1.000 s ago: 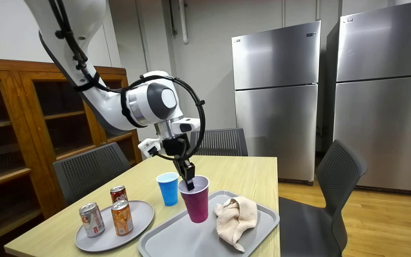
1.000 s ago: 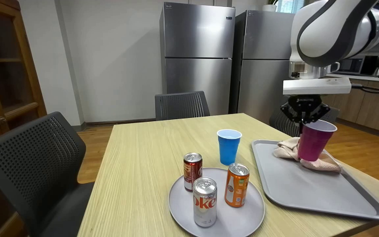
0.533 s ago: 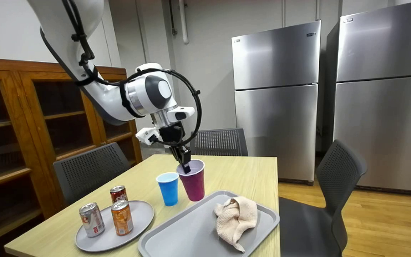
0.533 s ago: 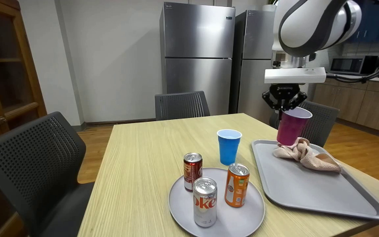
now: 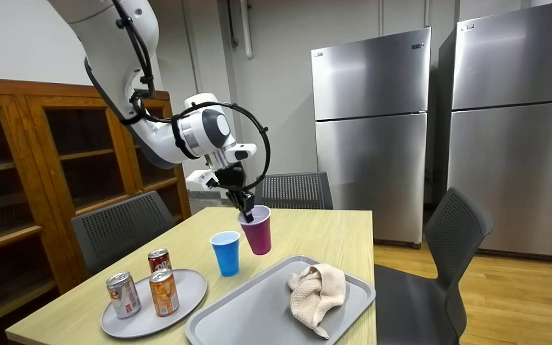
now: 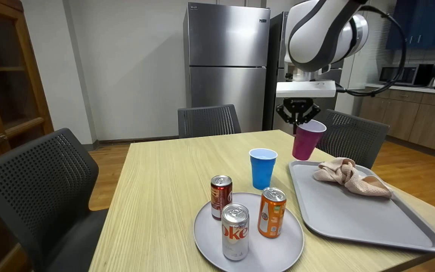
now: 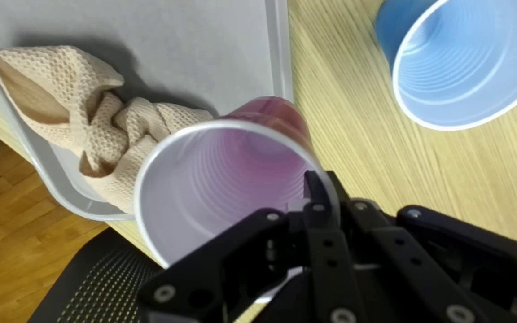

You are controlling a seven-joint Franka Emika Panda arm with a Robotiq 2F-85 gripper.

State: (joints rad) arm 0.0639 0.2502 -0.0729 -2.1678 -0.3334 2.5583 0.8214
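Pinching a magenta plastic cup with a white lining (image 7: 236, 179) near its rim, the black two-fingered gripper (image 7: 325, 190) is clamped on the thin wall, one finger inside and one outside. The cup leans, mouth upward, near the edge of a rectangular grey plastic tray (image 6: 353, 219). It appears to hang free of the pale wood-grain table (image 6: 172, 181), though the gap beneath is hard to judge.

The chief risk is probably rotation: with the hold on one side only, the cup's weight hangs off-centre, so a bump or sharp stop could swivel it between the fingers or work it loose. Too hard a squeeze might crease the wall. If released at this slant, it would meet the table on one edge of its base and could topple. A low pass could snag that base on the tray's raised rim, and a sideways drift could knock over the upright blue plastic cup (image 6: 261, 172) nearby. The crumpled beige-pink textured cloth (image 6: 347, 177) lying in the tray would make an uneven footing. The orange metal can (image 6: 272, 213) on the round grey plate (image 6: 281, 249) stands farther off, so a collision there seems less likely.
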